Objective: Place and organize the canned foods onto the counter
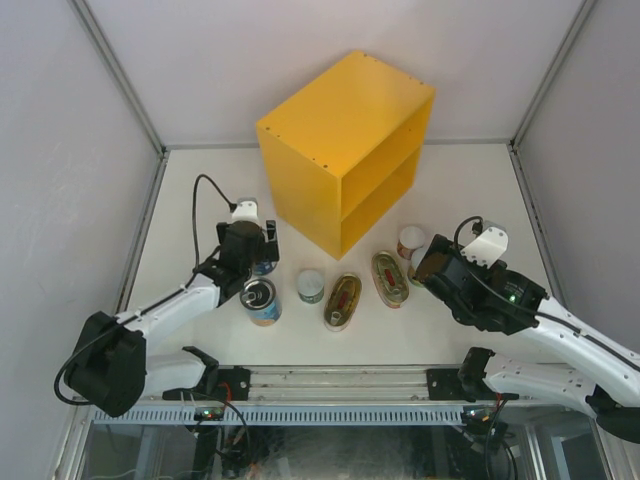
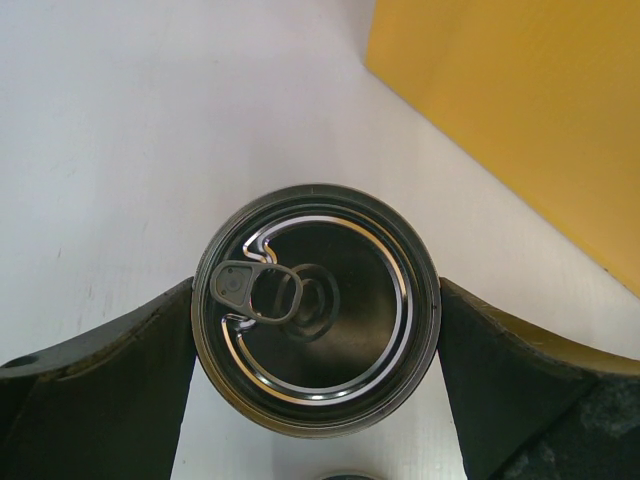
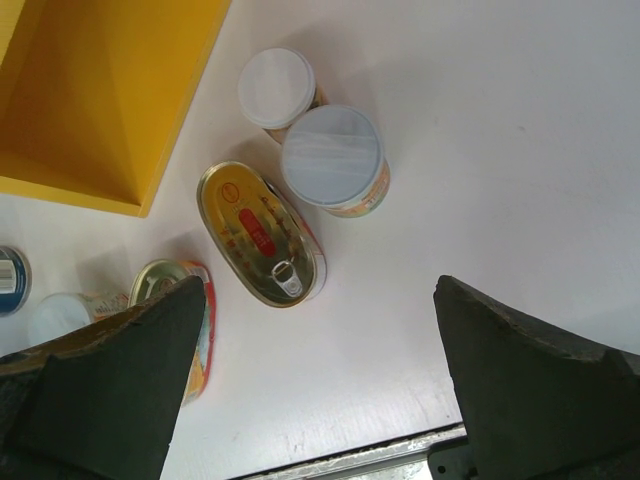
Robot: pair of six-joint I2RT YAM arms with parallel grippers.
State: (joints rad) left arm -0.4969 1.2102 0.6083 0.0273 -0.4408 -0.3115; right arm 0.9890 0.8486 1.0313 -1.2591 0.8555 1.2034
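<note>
The yellow counter stands at the back middle, with nothing on its top. My left gripper is shut on a tall blue can, with a finger pressed against each side. A second tall blue can stands just in front. A small pale-lidded can and two oval tins lie in a row on the table. My right gripper is open and empty over bare table, beside two small cans and an oval tin.
White walls enclose the table on three sides. A metal rail runs along the near edge between the arm bases. The counter's open side with its inner shelf faces front right. The counter's yellow side is close to the held can.
</note>
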